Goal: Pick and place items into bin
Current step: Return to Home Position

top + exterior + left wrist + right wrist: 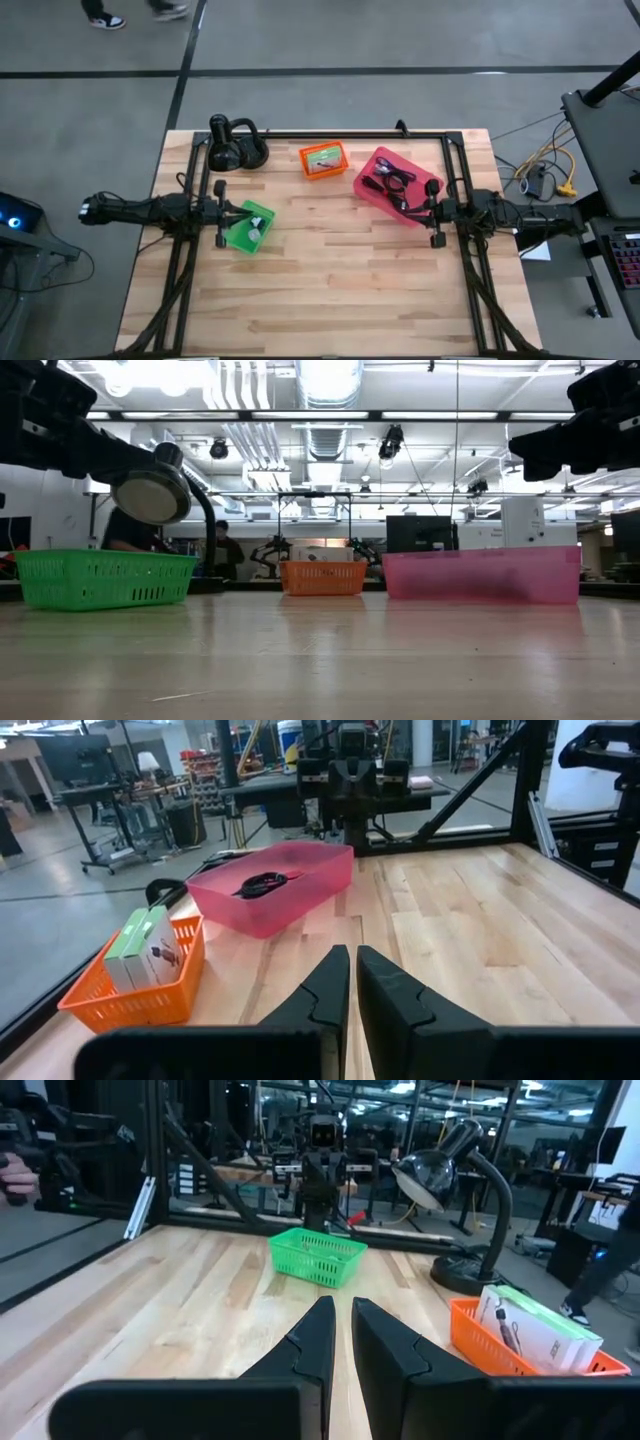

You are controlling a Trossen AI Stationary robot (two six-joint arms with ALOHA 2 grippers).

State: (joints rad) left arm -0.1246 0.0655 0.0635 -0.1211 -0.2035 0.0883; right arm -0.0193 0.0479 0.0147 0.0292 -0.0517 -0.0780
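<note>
My left gripper point(226, 212) hangs shut at the table's left side, above the left edge of a green bin point(248, 226) that holds small pale pieces point(257, 226). At the right side my right gripper point(430, 210) is shut too, beside the near corner of a pink bin point(397, 185). Coiled black cables point(262, 883) lie in the pink bin. An orange bin point(323, 159) at the far middle holds two slim green packets point(140, 935) standing on edge. Neither gripper point(352, 982) point(338, 1332) has anything between its fingers.
A black desk lamp point(235, 145) stands at the far left, its head bent over toward the green bin point(316, 1255). A black frame point(330, 134) runs along the table's far edge and sides. Bare wood point(340, 280) fills the near half.
</note>
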